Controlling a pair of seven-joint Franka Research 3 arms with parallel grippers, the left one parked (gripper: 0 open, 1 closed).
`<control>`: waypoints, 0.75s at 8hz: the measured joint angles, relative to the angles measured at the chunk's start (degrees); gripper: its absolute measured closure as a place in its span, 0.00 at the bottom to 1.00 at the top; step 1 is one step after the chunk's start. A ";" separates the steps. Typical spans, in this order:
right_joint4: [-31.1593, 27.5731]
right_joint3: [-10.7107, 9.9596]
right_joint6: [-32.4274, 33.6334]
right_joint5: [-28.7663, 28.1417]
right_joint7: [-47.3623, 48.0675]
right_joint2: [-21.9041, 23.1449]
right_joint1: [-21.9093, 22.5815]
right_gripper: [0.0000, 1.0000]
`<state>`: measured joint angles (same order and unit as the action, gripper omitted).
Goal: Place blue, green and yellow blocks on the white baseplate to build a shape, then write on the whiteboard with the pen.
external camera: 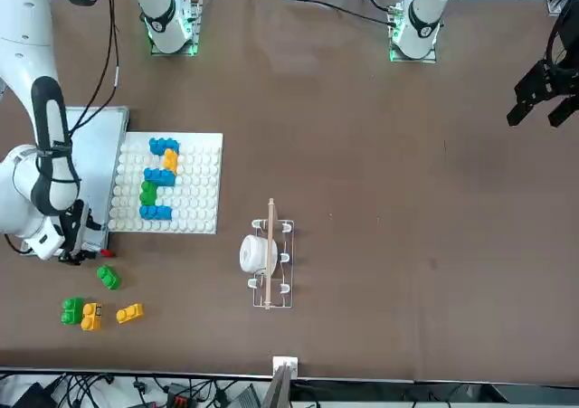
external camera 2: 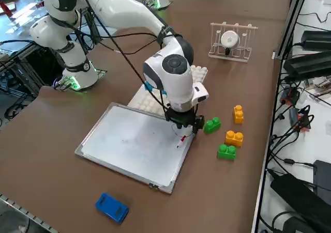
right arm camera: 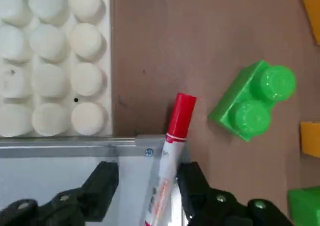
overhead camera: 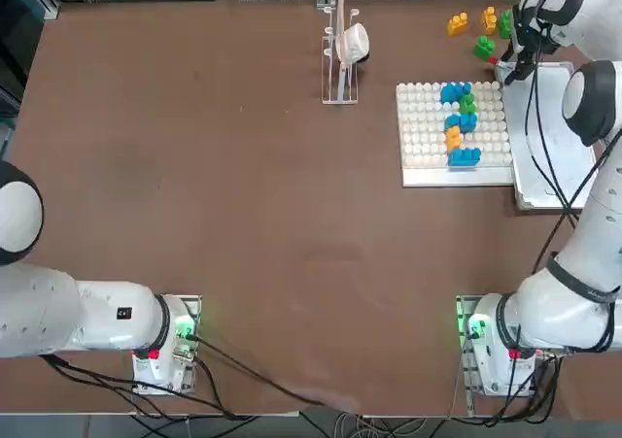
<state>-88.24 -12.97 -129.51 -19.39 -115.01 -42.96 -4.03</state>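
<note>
Tabletop: pen (right arm camera: 170, 156) seemingly between hand (right arm camera: 147, 178) fingers.

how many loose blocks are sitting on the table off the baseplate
4: a green block nearest the right gripper, a yellow block, another yellow block, another green block.

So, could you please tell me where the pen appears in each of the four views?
Top view: red tip showing beside the right gripper at the whiteboard's far corner.
Front view: only its red tip shows, pen, left edge.
Right side view: centre, under the gripper, on the whiteboard's rim.
Right wrist view: between the fingers.
Shared landmark: the nearest green block.
</note>
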 joint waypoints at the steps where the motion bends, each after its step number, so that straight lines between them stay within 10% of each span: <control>1: 0.10 0.00 -0.02 0.00 0.00 0.00 0.00 0.32; 3: 0.99 0.11 -1.15 -0.37 0.03 -0.11 -0.01 0.71; 6: 1.10 0.18 -1.51 -0.45 0.08 -0.22 -0.04 0.82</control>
<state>-87.14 -12.79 -131.02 -19.84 -114.93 -43.19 -4.07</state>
